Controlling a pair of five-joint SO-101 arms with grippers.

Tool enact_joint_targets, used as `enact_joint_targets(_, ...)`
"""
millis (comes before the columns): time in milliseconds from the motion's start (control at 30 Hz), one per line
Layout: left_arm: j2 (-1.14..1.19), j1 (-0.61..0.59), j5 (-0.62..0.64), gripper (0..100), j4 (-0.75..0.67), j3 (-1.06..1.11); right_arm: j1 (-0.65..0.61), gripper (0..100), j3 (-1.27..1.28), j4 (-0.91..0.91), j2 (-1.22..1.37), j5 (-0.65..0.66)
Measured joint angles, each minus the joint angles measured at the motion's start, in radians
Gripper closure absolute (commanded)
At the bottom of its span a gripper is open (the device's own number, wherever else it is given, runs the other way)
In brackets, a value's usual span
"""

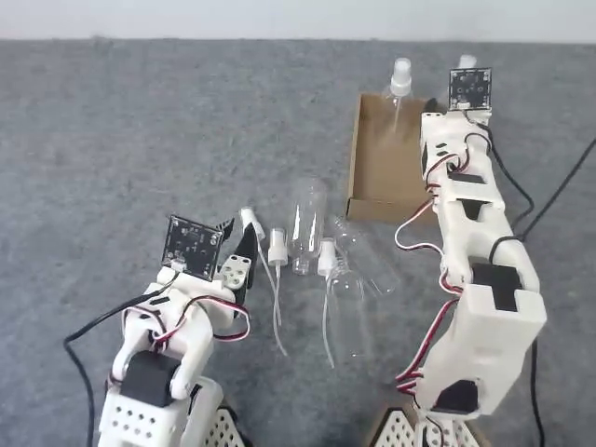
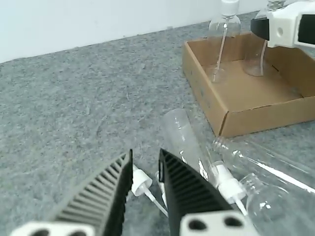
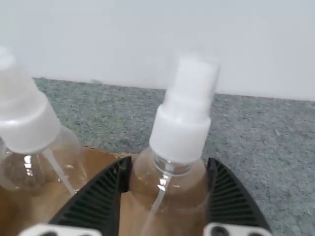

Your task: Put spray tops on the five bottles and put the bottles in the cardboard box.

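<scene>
One bottle [image 3: 170, 182] in right fingers [image 3: 93, 206] | at cardboard box [image 1: 382, 158] far edge

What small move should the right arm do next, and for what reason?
Probably open the right gripper and let go: the capped bottle it holds seems to stand already inside the cardboard box, beside a second bottle with its top on.

2 capped bottles [image 2: 224, 39] upright in cardboard box [image 2: 206, 93], 3 others [image 1: 307, 223] lying outside.

your gripper [image 3: 167, 169] clasps a capped bottle [image 3: 171, 179] between its jaws; a second bottle [image 3: 29, 152] stands just beside, over the box [image 3: 101, 156].
</scene>
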Motion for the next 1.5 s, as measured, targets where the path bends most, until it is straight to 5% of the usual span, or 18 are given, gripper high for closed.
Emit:
enact_joint_targets(167, 0.0, 0.0, 0.0, 93, 0.0, 0.0, 0.0, 70.8, 0.0, 0.0, 0.0, -0.012)
enact_joint_targets(700, 0.0, 0.0, 0.0, 93, 0.0, 0.0, 0.0, 70.7, 0.0, 0.009, -0.011, -0.015)
enact_joint_targets(1500, 0.0, 0.0, 0.0, 93, 0.0, 0.0, 0.0, 70.8, -0.149, 0.911, -0.609, -0.021)
